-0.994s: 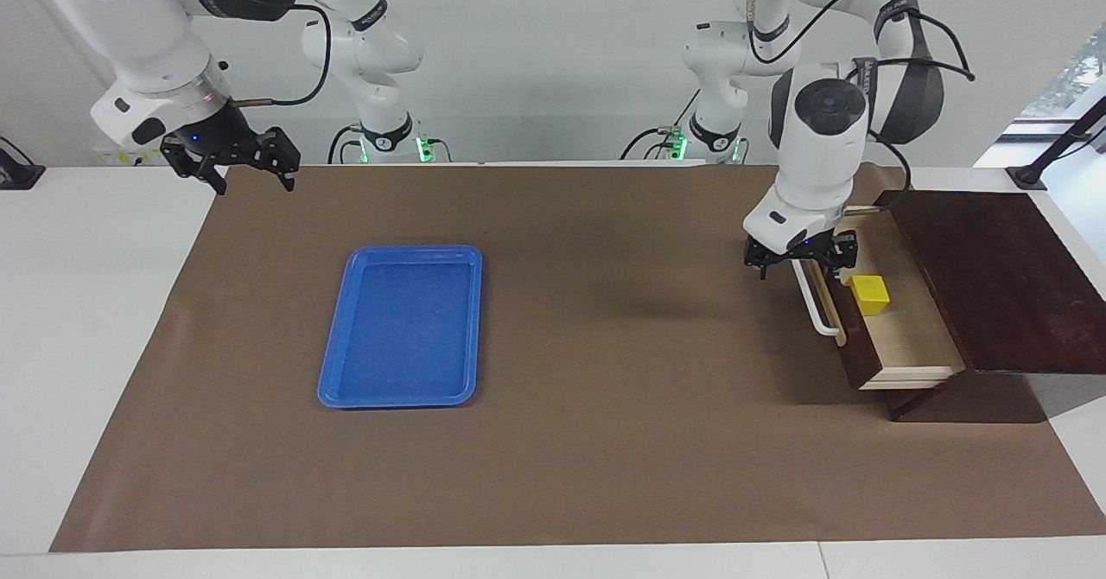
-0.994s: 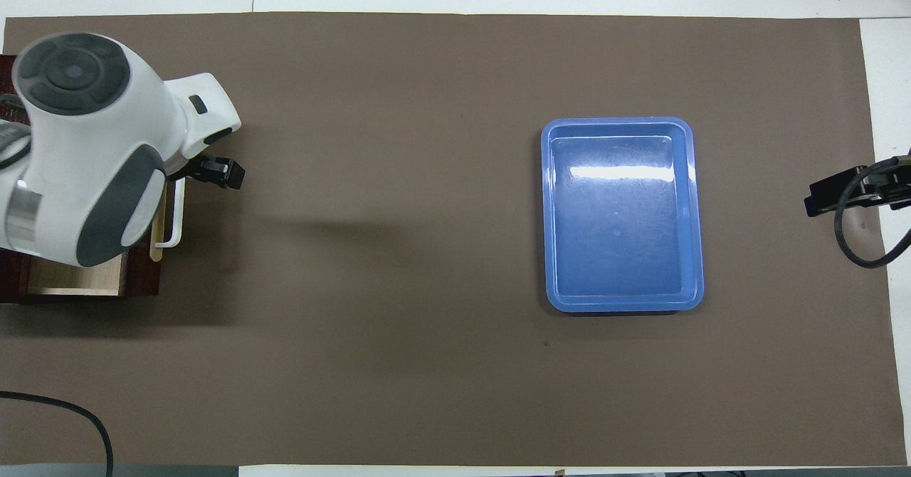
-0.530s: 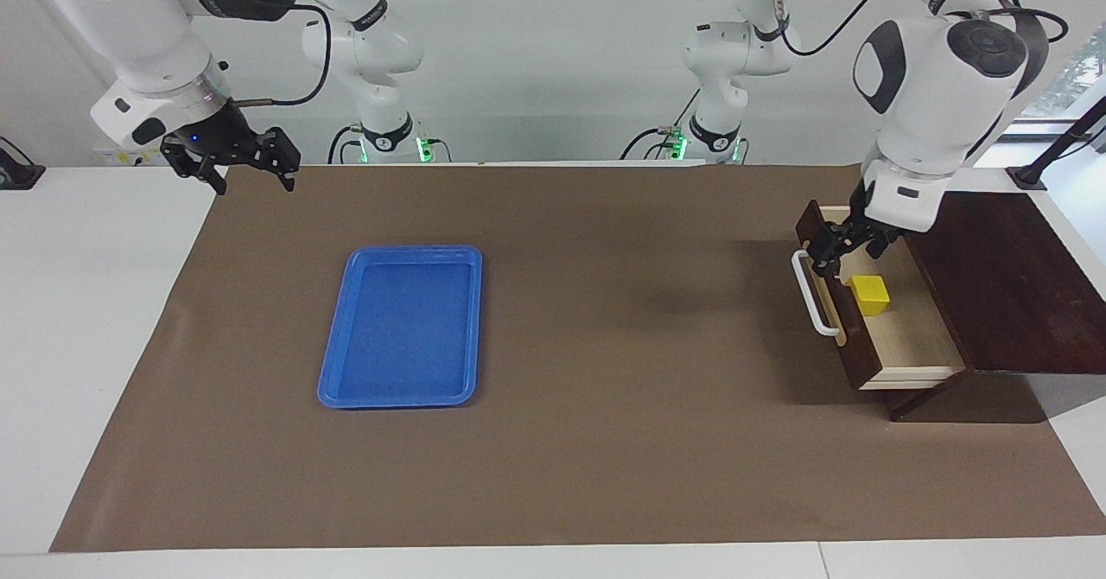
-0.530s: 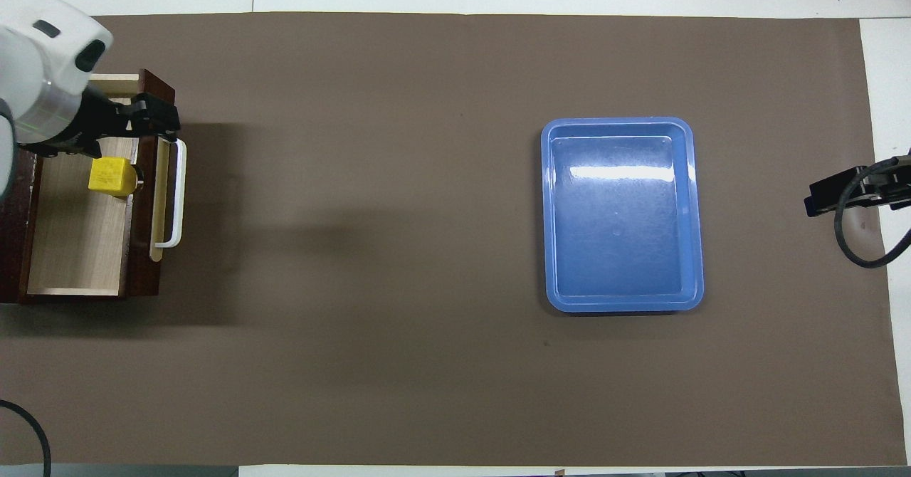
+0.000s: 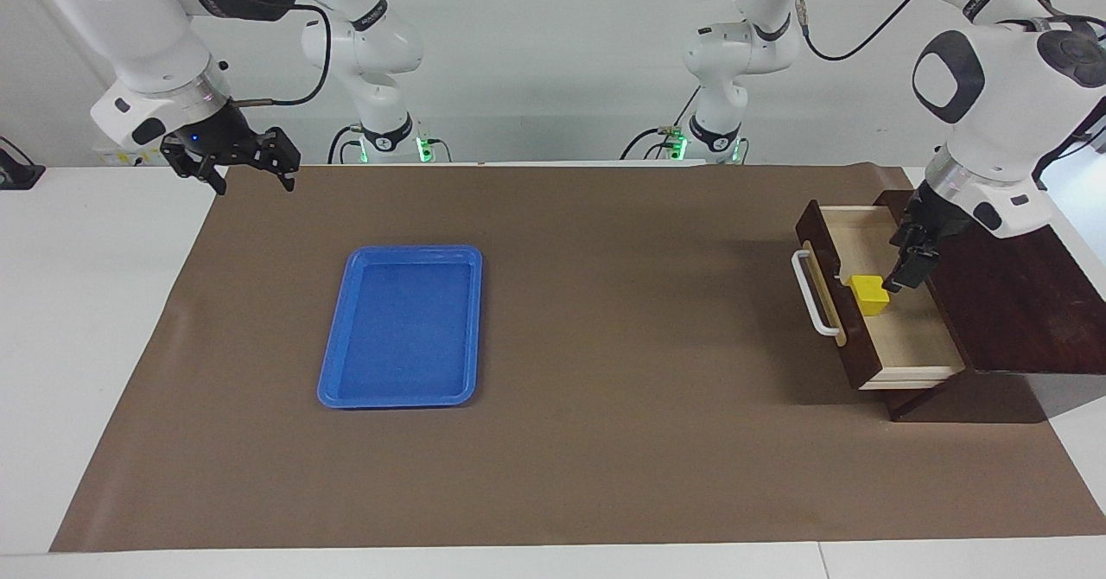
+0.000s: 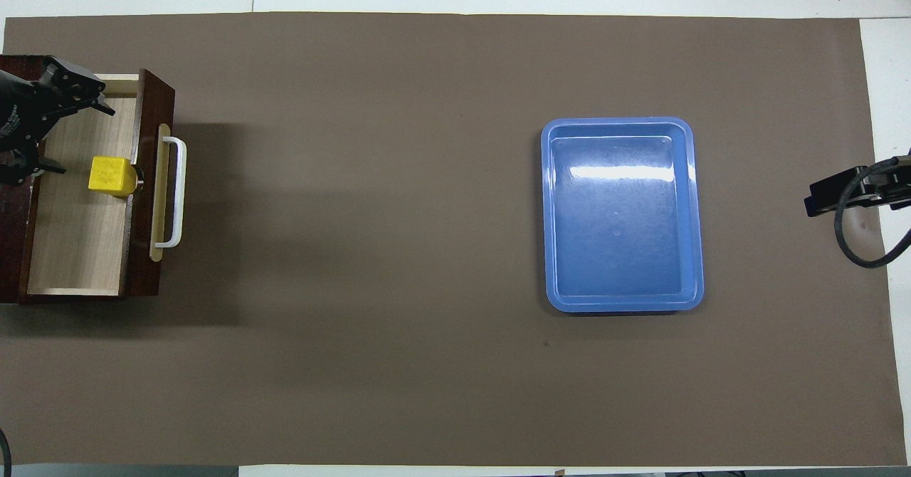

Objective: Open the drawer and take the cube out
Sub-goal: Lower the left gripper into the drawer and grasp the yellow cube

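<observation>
Drawer [image 5: 899, 328] pulled out of the dark wooden box [image 5: 1011, 285] fills the left arm's end of the table in the facing view, its pale wood floor exposed and its white bar handle [image 5: 814, 294] facing the middle of the brown mat [image 5: 605, 441]. The cube [image 5: 869, 294] sits on the drawer floor, close against the inside of the dark front panel. The left gripper [image 5: 909, 255] hangs over the open drawer at the box's edge, tilted down toward the cube, one dark fingertip just beside the block; its jaws stand wide and hold nothing. The right gripper [image 5: 251, 173] hovers above the mat's edge at the right arm's end, its two fingers spread apart and empty, the arm waiting. A blue tray [image 5: 402, 328] lies flat on the mat between the two arms, toward the right arm's end, well apart from the drawer.

From overhead, the drawer [image 6: 78, 249] shows as a pale rectangle framed in dark wood, with the handle [image 6: 176, 192] on its front. The cube [image 6: 112, 176] rests against the front panel, in the part of the drawer farther from the robots. The left gripper [image 6: 53, 128] reaches over the drawer from the box's edge, its fingers spread wide, one on each side of the cube's line, touching neither wall nor block as far as this angle shows. The tray [image 6: 690, 213] sits empty. Only a dark part of the right gripper [image 6: 836, 196] shows at the frame's edge.
</observation>
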`<state>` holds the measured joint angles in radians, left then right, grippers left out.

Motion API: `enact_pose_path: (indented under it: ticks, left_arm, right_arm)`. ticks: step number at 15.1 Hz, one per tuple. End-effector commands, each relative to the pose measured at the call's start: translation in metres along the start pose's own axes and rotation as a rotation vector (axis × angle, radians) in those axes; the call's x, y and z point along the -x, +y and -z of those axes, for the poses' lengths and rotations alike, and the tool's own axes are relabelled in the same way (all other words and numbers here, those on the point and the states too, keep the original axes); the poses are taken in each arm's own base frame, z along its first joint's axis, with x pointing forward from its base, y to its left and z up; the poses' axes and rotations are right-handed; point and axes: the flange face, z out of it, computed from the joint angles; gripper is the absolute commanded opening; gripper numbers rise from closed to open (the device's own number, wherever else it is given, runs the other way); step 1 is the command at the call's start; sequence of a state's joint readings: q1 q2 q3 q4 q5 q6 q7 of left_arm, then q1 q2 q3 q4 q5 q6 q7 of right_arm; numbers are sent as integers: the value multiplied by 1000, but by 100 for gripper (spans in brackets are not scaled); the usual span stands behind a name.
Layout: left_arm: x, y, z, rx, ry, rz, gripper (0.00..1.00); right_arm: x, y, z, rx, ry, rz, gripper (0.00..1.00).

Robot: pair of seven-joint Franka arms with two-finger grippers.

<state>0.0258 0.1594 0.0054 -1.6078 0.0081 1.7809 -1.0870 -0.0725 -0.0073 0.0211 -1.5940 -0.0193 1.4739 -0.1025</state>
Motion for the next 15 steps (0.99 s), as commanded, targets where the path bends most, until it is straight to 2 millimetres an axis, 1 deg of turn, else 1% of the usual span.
enact_pose_path:
  ticks: [1,2,4,6,7,8,9,10,11,15]
  left_arm:
    - [-10,-6,-19,-11,-23,132,100]
    - [-10,-4,-22,-12,-21,153,100]
    - [-17,5,-36,-3,-5,259,100]
    - [-21,8,-46,-6,19,280,100]
    - [-26,6,-46,0,22,290,100]
    - [-27,5,-48,-1,21,293,100]
    - [-27,4,-52,-4,20,295,100]
    - [-26,2,-59,-11,17,296,100]
    - [-25,-1,-64,-9,18,303,100]
    - [-22,-4,-76,-9,19,323,100]
  right_arm:
    - [7,2,1,13,-1,18,100]
    - [7,2,1,13,-1,18,100]
    - [7,2,1,13,-1,18,100]
    - [7,2,1,13,-1,18,100]
    - [7,5,1,13,1,12,100]
    - [8,8,0,12,-2,6,100]
    - [9,14,0,11,-1,-5,100]
    - [10,15,0,9,-10,-5,100]
    - [13,10,-2,7,-37,3,100]
    - [14,4,-1,6,-45,21,100]
